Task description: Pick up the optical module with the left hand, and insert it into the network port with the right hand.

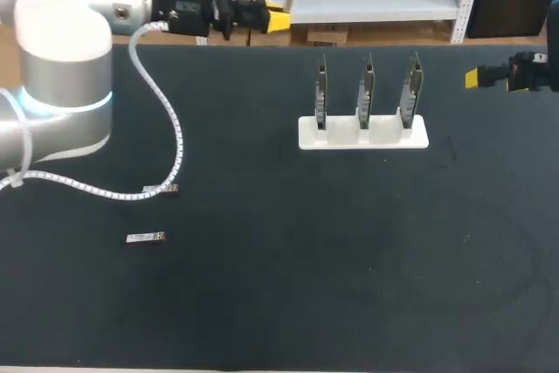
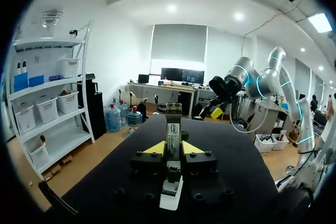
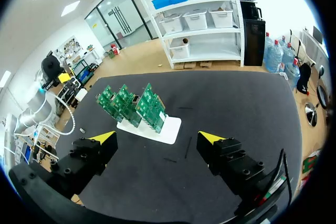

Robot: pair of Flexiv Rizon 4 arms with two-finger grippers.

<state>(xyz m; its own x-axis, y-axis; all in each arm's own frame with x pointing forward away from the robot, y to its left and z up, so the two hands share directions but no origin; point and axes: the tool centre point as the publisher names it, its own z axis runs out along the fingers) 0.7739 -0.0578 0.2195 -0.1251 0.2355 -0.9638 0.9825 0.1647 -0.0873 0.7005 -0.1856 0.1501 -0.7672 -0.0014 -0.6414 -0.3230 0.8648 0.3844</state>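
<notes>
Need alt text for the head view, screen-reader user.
A small optical module lies on a black table, left of a white stand holding three upright circuit boards. The left gripper and right gripper are near the far edge.

Left arm (image 1: 65, 76) comes in at the far left corner, big elbow joint close under the camera. Its wrist is held level, the left gripper (image 1: 272, 17) points toward the right side, and its fingers (image 2: 155, 148) press from both sides on a module (image 2: 173, 127) standing upright between them. Right arm (image 1: 534, 72) only just shows at the right edge, slanting down, with the right gripper (image 1: 473, 78) facing left toward the other one, well apart from it, its jaws spread wide.
</notes>
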